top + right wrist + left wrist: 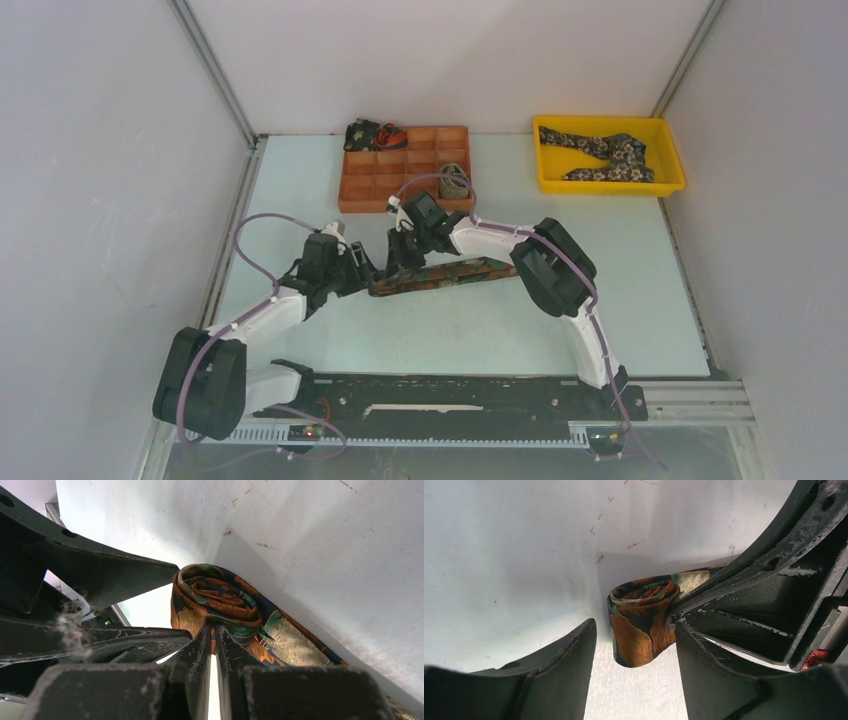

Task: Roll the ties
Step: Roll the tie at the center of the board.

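A brown-rust patterned tie (455, 272) lies across the middle of the table, its left end rolled into a small coil (220, 595). My right gripper (214, 629) is shut on that coil, pinching the fabric near its centre; it shows from above (400, 262). My left gripper (635, 630) is open, its jaws standing on either side of the coil (639, 625) without gripping it. One left finger touches or nearly touches the fabric; I cannot tell which. From above it sits at the tie's left end (365, 277). The right gripper's fingers (764, 580) fill the right of the left wrist view.
An orange compartment tray (380, 186) at the back holds a dark rolled tie (362, 133), a reddish one (393, 133) and an olive coil (454, 180). A yellow bin (600, 186) at the back right holds a dark floral tie (600, 150).
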